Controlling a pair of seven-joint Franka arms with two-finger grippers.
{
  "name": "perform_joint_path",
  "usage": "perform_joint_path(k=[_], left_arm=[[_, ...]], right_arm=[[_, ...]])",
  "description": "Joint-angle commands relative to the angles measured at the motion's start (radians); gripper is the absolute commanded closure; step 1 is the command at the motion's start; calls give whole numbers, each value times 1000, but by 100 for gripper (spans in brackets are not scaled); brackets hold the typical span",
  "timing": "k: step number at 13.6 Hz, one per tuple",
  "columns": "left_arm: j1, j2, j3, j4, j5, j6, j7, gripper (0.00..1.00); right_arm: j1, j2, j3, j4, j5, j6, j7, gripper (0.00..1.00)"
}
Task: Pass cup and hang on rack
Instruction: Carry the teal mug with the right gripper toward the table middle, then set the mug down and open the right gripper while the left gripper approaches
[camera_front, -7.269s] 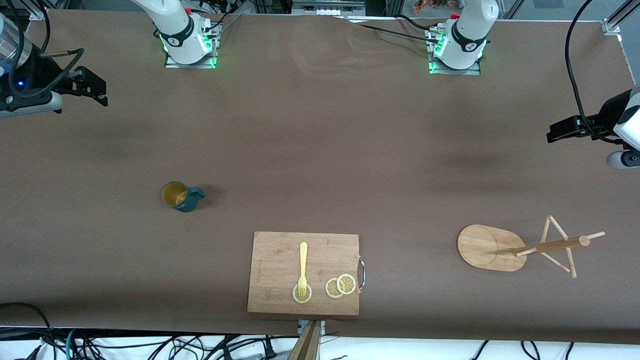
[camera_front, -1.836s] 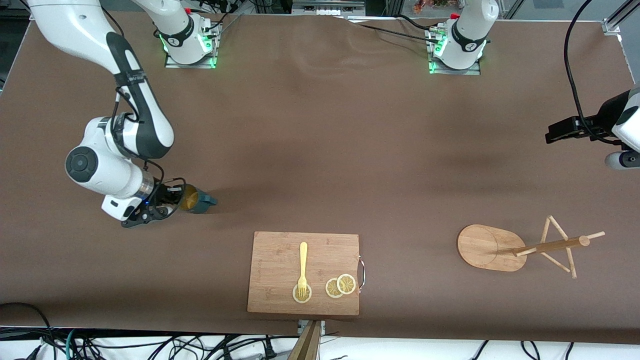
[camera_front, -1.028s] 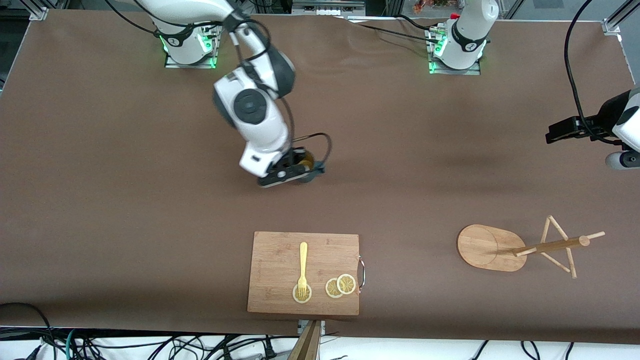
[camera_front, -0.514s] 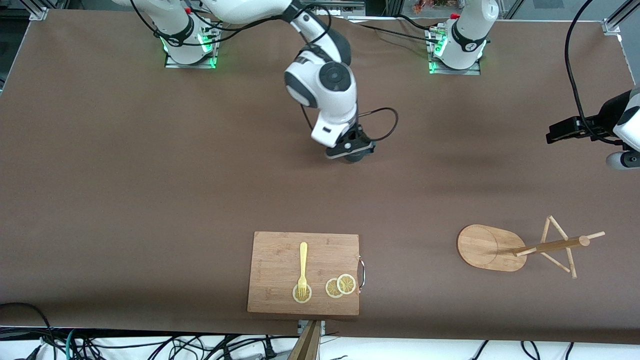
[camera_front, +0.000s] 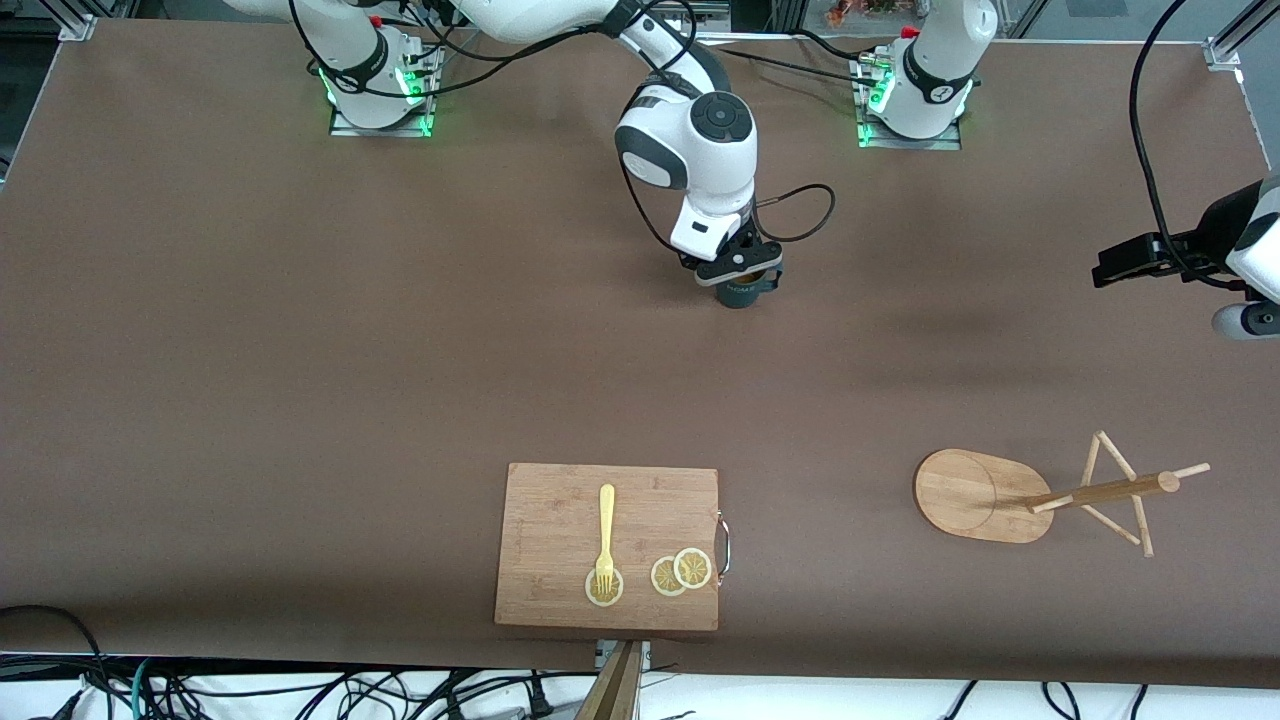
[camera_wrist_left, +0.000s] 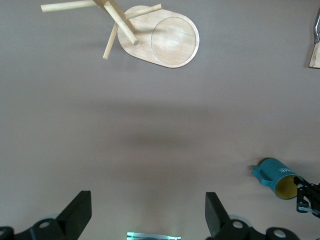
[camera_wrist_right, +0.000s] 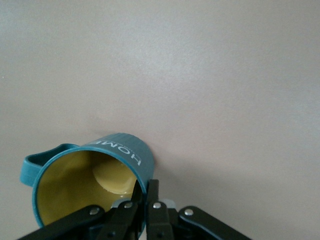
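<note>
Right wrist view gives you the best look at the cup (camera_wrist_right: 90, 185): a small teal-blue mug with a finely ribbed outside, white lettering near the lip, a glossy yellow inside and a loop handle of the same teal. The right hand (camera_wrist_right: 142, 197) is clenched on its rim, one finger inside against the yellow wall and one outside.

In the front view you see the right hand (camera_front: 738, 268) holding the cup (camera_front: 741, 293) over the bare middle of the table (camera_front: 300, 350), between the two arm bases. Half a second ago it was a little more toward the right arm's end; a second ago more so, and 1.8 s ago it was gripping the cup where it first stood, near the right arm's end.

The left hand (camera_wrist_left: 145, 222) waits at its own end with fingers spread apart, unmoved throughout. The rack (camera_front: 1040, 495), pale smooth wood with an oval base, round post and thin pegs, stands nearer the front camera toward the left arm's end. The bamboo cutting board (camera_front: 560, 500), with a yellow fork (camera_front: 605, 535) and lemon slices (camera_front: 680, 572), has not shifted.
</note>
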Motion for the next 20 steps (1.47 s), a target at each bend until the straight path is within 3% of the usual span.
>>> perform_joint_path(k=[1, 6, 7, 8, 11, 12, 13, 14, 17, 20], left_arm=[[10, 29, 0, 42, -27, -10, -1, 0], [9, 44, 0, 42, -30, -11, 2, 0], [7, 47, -2, 42, -30, -11, 2, 0], [-2, 50, -2, 42, -29, -11, 2, 0], [-4, 53, -8, 42, -27, -13, 4, 0], [-4, 53, -8, 37, -27, -14, 5, 0], [-10, 53, -9, 39, -27, -17, 4, 0], [-14, 52, -9, 33, -27, -17, 5, 0], [-16, 44, -12, -16, -46, -14, 158, 0], [-17, 12, -15, -133, -110, -5, 275, 0]], right_arm=[[25, 37, -23, 32, -27, 17, 30, 100], [39, 36, -33, 32, -27, 11, 29, 99], [38, 29, -35, 32, -24, 7, 27, 89], [38, 23, -36, 34, -19, -4, 27, 73], [29, -1, -43, 124, -1, -163, 42, 59], [27, -4, -44, 173, 26, -225, 42, 49], [19, -18, -44, 208, 51, -269, 41, 8], [16, -38, -44, 218, 56, -300, 38, 0], [-92, -173, -40, 210, 77, -421, 6, 0], [-256, -268, -78, 189, 90, -507, -39, 0]])
